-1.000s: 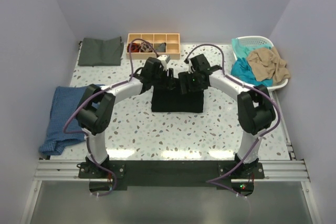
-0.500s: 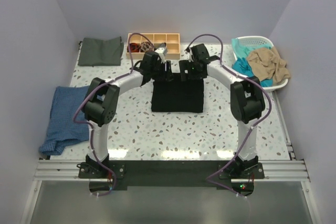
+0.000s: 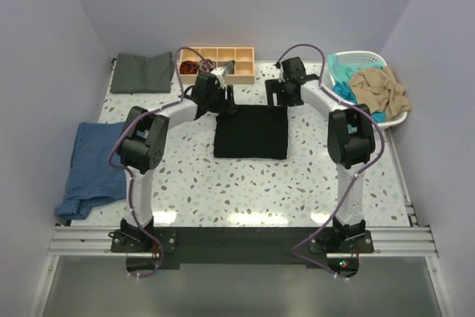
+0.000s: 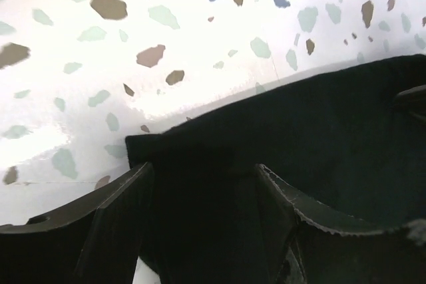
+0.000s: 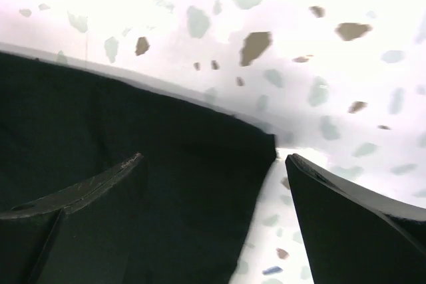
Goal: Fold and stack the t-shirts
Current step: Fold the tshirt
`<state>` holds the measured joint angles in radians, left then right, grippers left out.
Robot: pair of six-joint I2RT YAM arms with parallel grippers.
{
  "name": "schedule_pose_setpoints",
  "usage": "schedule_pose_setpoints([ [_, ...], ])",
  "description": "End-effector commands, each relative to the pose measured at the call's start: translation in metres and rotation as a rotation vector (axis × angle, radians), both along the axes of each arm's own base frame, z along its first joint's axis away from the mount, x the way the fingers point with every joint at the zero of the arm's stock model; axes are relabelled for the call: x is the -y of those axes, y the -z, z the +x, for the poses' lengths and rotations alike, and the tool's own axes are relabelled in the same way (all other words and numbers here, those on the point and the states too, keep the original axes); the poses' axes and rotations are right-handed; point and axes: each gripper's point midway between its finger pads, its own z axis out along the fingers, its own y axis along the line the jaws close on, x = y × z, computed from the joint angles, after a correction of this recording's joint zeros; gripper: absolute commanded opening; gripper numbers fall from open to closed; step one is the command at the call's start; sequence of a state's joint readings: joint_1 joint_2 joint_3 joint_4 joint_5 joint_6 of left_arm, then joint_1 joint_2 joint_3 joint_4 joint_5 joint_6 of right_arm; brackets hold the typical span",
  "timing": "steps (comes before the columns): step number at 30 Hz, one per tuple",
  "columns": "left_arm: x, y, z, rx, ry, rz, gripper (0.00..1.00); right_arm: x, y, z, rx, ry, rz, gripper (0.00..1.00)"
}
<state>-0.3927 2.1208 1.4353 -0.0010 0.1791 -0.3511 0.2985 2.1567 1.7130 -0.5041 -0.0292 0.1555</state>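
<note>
A black t-shirt (image 3: 251, 133) lies folded into a flat rectangle in the middle of the table. My left gripper (image 3: 224, 101) is at its far left corner, open; in the left wrist view that corner (image 4: 219, 144) lies flat between the spread fingers (image 4: 116, 217). My right gripper (image 3: 281, 99) is at the far right corner, open wide, with the corner (image 5: 200, 144) between its fingers (image 5: 346, 211). A dark grey-green t-shirt (image 3: 141, 72) lies folded at the back left. Teal (image 3: 343, 98) and tan (image 3: 380, 87) t-shirts are heaped in a basket.
A white basket (image 3: 361, 57) stands at the back right. An orange compartment tray (image 3: 230, 64) with small dark-red cloth pieces sits at the back centre. A blue cloth (image 3: 93, 165) hangs over the table's left edge.
Both grippers have moved from near the middle of the black t-shirt's far edge apart to the two far corners. The shirt now shows as a full flat rectangle.
</note>
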Motion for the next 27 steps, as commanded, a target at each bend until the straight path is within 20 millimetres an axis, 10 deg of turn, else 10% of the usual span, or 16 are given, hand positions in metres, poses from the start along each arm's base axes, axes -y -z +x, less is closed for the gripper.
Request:
schedule_pose_setpoints([
  [1,-0.012,-0.098,0.024,0.234,-0.037,-0.006,0.67,0.032,-0.093,0.019,0.211,0.041,-0.038,0.89],
  [5,-0.014,-0.137,0.005,0.283,-0.03,-0.047,0.68,0.024,-0.109,-0.005,0.207,0.003,0.023,0.89],
  [9,-0.019,-0.131,-0.028,0.235,-0.018,-0.064,0.68,-0.002,-0.108,-0.04,0.166,-0.065,0.111,0.89],
  [16,-0.007,-0.07,-0.09,0.099,0.079,-0.193,0.67,-0.031,-0.066,-0.079,0.058,-0.112,0.268,0.88],
  [27,-0.02,0.017,-0.103,-0.118,-0.009,-0.078,0.64,0.002,-0.001,-0.11,-0.115,-0.013,0.109,0.88],
])
